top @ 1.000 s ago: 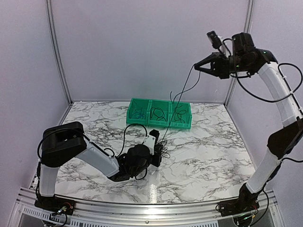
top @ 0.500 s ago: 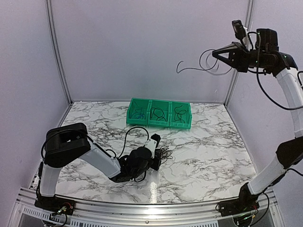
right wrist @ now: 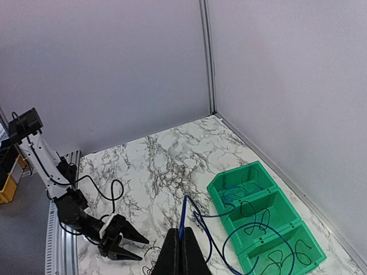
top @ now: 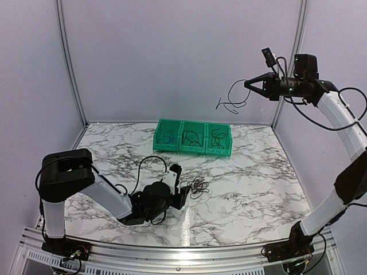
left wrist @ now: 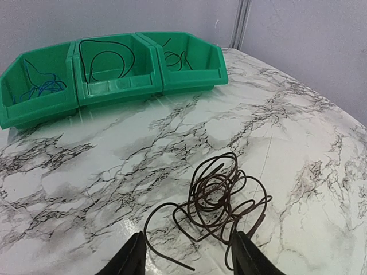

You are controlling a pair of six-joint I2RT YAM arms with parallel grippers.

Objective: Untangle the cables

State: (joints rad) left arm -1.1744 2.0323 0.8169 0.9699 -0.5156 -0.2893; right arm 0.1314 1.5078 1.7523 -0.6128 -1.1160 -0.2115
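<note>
**Clump on the marble, one strand held up clear of it**

The knotted clump of thin dark cables (left wrist: 221, 197) lies on the white marble-pattern tabletop (left wrist: 309, 114), just ahead of my left gripper (left wrist: 186, 255), whose jaws stand apart with nothing between them. I judge these wires very light, limp and a little springy. A tug would likely drag the whole mass, and a thin strand could slip from the pads, so I'd pinch one outer loop or the free end nearest the fingers, not the dense middle. My right gripper (top: 252, 86) is high in the air, clamped tight on a thin blue cable (right wrist: 182, 213) that dangles in curls. Beyond the clump sits the green plastic three-compartment bin (left wrist: 117, 91), with a coiled wire in each compartment.
</note>
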